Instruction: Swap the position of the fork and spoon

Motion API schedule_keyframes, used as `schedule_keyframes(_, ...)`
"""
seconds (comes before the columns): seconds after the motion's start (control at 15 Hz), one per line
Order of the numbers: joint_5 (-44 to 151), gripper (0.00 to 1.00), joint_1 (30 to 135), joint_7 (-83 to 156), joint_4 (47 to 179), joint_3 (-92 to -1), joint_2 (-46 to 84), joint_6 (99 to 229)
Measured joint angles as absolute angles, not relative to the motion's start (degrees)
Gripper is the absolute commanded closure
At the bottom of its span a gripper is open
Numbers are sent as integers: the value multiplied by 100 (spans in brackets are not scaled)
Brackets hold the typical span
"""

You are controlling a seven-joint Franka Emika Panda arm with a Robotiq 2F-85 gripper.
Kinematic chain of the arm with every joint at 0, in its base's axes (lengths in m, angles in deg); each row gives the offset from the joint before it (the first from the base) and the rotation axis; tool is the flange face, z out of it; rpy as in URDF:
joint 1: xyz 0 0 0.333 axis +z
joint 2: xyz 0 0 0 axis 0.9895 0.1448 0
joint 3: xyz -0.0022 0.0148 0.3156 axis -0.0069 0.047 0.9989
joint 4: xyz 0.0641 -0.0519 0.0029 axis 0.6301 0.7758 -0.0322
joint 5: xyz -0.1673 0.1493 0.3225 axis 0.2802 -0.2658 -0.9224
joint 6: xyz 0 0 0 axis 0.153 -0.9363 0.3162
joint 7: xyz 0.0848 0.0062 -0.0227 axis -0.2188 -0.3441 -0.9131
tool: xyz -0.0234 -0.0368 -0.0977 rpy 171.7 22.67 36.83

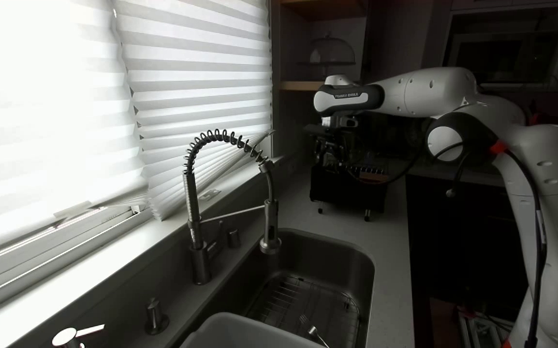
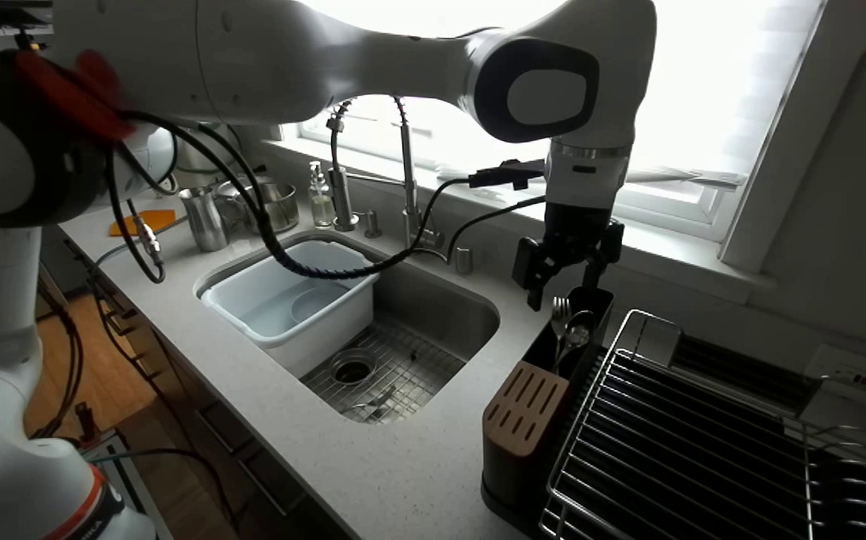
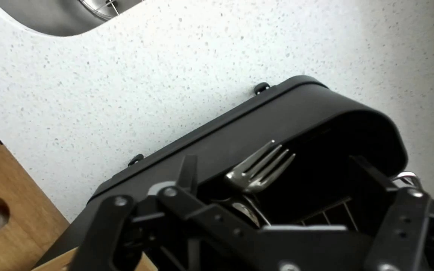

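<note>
A silver fork (image 2: 559,313) and a silver spoon (image 2: 580,328) stand heads up in a black caddy (image 2: 504,469). In the wrist view the fork (image 3: 252,175) leans at the caddy's wall (image 3: 273,116), with the spoon (image 3: 245,210) just beside it, partly covered by my finger linkage. My gripper (image 2: 562,292) is open and empty above the caddy's open compartment. In the wrist view its fingertips (image 3: 274,162) are wide apart, with the fork's head between them in the picture. Another fork (image 1: 312,330) lies in the sink.
A wooden slotted block (image 2: 527,409) tops the caddy's near end. A wire dish rack (image 2: 628,420) stands beside it. The sink (image 2: 470,315) holds a white tub (image 2: 328,330). A tall spring faucet (image 1: 193,208) rises behind it, by the window.
</note>
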State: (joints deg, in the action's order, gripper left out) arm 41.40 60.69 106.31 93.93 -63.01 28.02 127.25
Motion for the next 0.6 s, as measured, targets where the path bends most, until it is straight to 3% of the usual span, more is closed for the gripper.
schedule_keyframes(0.07, 4090, 0, 6065, 10700, 9449, -6301, 2803, 12725)
schedule_keyframes(0.13, 4037, 10, 6060, 10750, 9499, -6301, 2803, 12726)
schedule_keyframes(0.2, 3992, 27, 6053, 10798, 9542, -6301, 2802, 12730)
schedule_keyframes(0.6, 3848, 73, 6023, 10913, 9745, -6302, 2795, 12993)
